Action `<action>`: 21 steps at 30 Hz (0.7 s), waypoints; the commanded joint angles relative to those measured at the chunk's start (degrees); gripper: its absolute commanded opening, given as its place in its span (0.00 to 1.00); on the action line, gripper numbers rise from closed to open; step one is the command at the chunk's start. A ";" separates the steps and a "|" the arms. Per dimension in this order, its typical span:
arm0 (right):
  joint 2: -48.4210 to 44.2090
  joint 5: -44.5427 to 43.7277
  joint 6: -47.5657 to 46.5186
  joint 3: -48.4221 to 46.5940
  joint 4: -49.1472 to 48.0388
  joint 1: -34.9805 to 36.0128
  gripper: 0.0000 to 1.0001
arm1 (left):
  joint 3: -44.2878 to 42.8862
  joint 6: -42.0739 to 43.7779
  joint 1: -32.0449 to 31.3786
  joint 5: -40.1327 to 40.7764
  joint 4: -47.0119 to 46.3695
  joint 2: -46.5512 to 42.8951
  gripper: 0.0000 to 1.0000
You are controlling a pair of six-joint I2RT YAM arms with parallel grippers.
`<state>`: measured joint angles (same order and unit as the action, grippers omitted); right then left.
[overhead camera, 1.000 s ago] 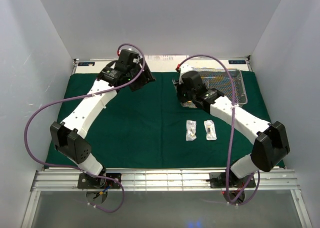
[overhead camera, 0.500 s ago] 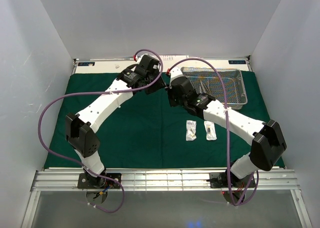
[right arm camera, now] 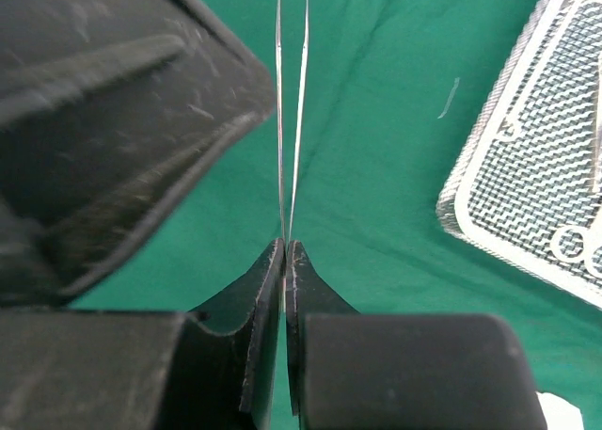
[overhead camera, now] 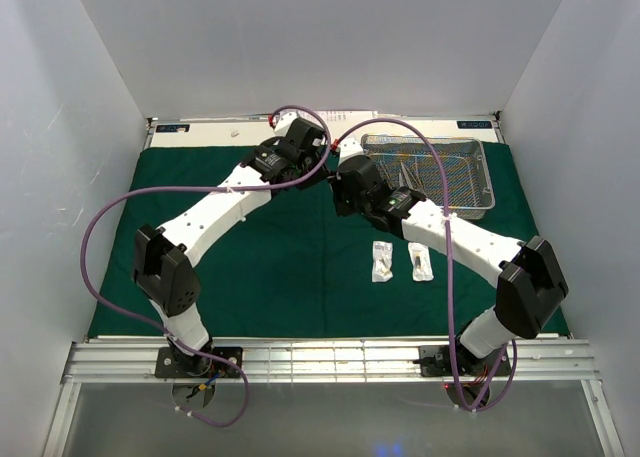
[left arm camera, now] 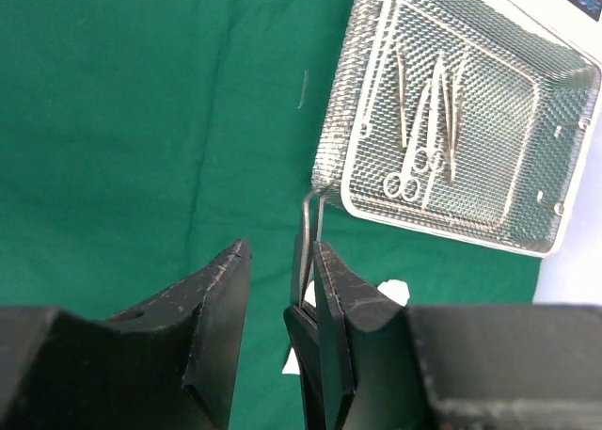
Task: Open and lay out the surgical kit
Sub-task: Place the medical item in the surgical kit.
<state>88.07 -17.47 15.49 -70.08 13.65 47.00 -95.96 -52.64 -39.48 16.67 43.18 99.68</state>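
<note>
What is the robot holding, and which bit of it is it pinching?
The right fingers pinch slim metal forceps by one end, the two thin prongs sticking out. The left fingers stand apart around them, not gripping.

Cloth dark green, plain. Tray at 1 o'clock silver, fine wire-mesh grid. Forceps silver, scissors silver. My left claw and right claw black, scuffed grey. My arms white with black joints. Cables purple. Packets clear with dark specks. Walls pale grey.
</note>
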 commanded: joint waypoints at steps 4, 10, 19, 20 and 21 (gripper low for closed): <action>-0.27 1.13 3.50 -2.25 -1.26 0.72 0.08 | 7.10 -3.87 -0.68 5.47 -7.23 -8.26 0.41; -0.27 0.69 3.59 -1.81 -2.22 0.72 0.08 | 6.67 -4.13 -0.59 3.91 -7.58 -8.36 0.43; -0.45 1.48 4.90 -1.63 -3.19 0.72 0.08 | 9.13 -5.80 -0.68 -0.14 -9.08 -7.66 0.46; -0.45 2.09 5.25 -1.46 -3.28 0.72 0.08 | 9.30 -5.89 -0.59 -0.14 -9.08 -7.57 0.46; -0.53 2.53 5.69 -1.37 -3.28 0.63 0.08 | 9.39 -6.24 -0.59 0.12 -9.16 -7.66 0.46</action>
<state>88.14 -15.88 19.38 -70.08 13.26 47.37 -87.05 -57.52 -39.88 17.63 35.29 94.02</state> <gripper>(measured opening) 0.081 0.458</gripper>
